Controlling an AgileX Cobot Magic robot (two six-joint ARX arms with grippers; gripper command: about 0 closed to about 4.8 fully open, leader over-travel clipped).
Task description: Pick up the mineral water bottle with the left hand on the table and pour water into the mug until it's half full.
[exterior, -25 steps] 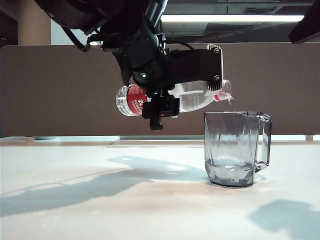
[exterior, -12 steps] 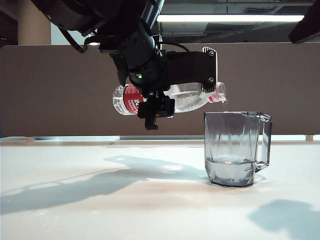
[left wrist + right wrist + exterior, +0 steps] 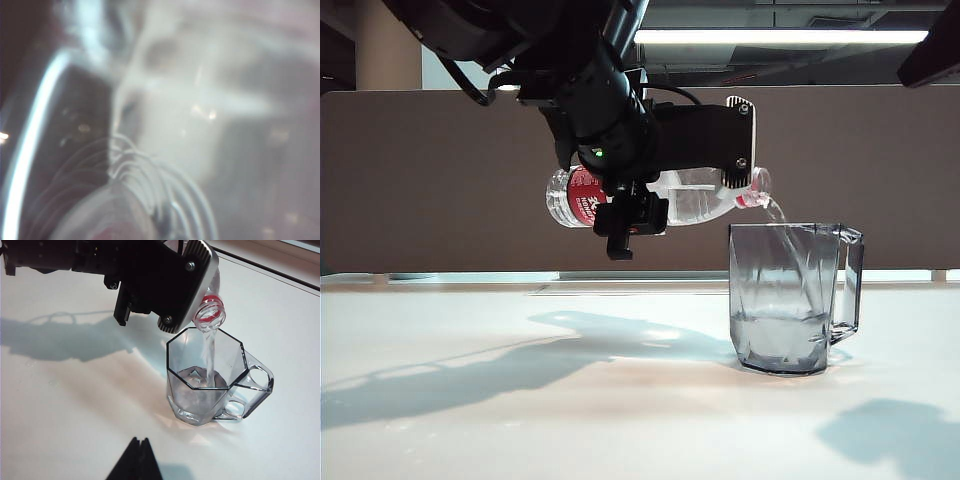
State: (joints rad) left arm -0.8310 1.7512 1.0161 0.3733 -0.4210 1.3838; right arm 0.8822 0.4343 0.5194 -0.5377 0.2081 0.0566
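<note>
Since earlier: water started streaming; level in mug (image 3: 793,298) rose.
Left hand (image 3: 632,150): clamped on mineral water bottle (image 3: 690,196).
Right gripper (image 3: 135,460): idle, can't tell.
Left: keep pouring, roughly a third full.

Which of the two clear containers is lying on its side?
The mineral water bottle, clamped in the left gripper and held above the table, mouth pouring. The mug stands upright, catching the stream. The right gripper hangs apart.
</note>
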